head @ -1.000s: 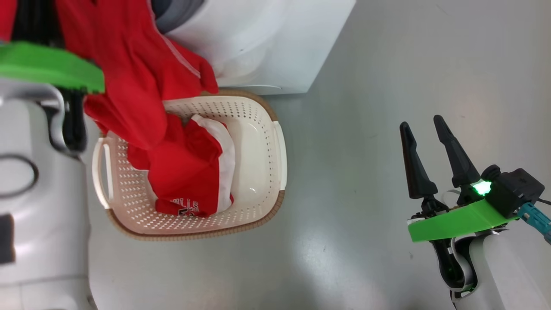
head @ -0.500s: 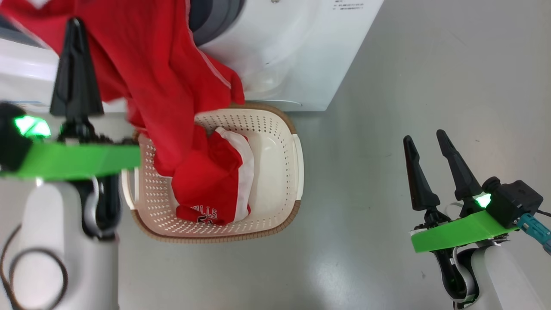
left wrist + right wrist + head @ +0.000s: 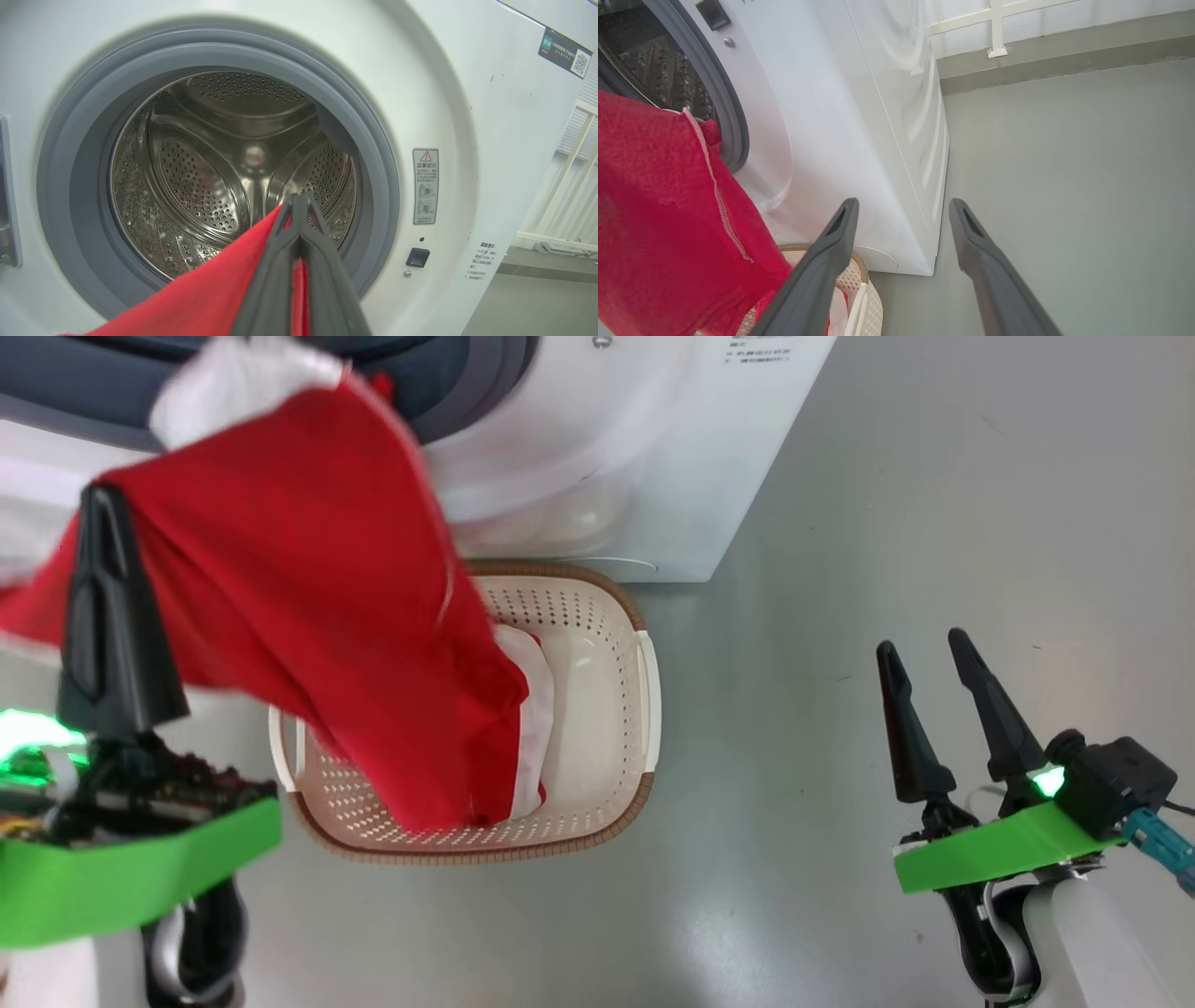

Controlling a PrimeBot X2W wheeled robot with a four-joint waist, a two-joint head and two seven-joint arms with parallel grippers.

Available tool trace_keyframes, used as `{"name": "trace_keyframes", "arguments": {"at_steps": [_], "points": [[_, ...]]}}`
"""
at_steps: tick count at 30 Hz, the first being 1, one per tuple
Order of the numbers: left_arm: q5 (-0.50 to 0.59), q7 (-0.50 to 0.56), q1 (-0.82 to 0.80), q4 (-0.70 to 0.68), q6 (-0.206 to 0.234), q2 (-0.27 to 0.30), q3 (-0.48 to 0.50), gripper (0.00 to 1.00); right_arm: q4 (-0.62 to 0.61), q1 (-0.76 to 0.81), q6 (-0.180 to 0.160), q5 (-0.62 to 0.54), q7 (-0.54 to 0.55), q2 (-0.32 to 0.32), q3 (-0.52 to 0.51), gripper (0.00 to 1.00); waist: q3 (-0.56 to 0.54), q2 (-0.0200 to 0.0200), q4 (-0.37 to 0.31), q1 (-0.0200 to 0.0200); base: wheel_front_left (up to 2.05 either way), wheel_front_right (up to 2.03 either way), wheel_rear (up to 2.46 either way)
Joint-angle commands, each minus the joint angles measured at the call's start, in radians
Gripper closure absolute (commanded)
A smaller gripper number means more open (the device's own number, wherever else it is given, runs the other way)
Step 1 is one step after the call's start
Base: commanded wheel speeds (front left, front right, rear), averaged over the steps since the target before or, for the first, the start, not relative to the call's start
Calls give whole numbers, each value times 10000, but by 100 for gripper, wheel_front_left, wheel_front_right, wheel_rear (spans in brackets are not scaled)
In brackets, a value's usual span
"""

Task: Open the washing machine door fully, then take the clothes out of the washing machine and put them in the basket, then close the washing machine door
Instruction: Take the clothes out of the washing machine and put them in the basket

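Right gripper [image 3: 902,201] hung open before the white washing machine [image 3: 878,140], over the grey floor [image 3: 1064,163].

Its two dark fingers rose from the bottom edge, spread well apart with nothing between them. The clothes [image 3: 658,224], red with a pale seam line, covered the left side of the frame and draped down toward the basket [image 3: 861,298], whose cream perforated wall and brown rim showed at bottom centre, just beside the machine's lower corner. In the upper left, the grey gasket [image 3: 731,116] curved around a part of the perforated drum [image 3: 654,65]. A white railing [image 3: 994,28] crossed the top.
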Motion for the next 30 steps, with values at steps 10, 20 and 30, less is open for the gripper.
{"name": "trace_keyframes", "arguments": {"at_steps": [10, 20, 30], "points": [[326, -45, 484, 1313, -59, 202, -422, 100, -212, 75, 63, -105, -63, 19, 367, 0, 192, 0, -61, 0, 0, 0, 0], [660, -45, -296, 4514, -59, 201, -702, 100, -280, -52, 63, 2, -63, 19, 442, 0, 632, 0, -412, 0, 0, 0, 0], [1102, -45, -1643, 7718, -59, 297, -841, 100, -458, -275, 63, 74, -63, 19, 406, 0, 1391, 0, -686, 0, 0, 0, 0]]}}
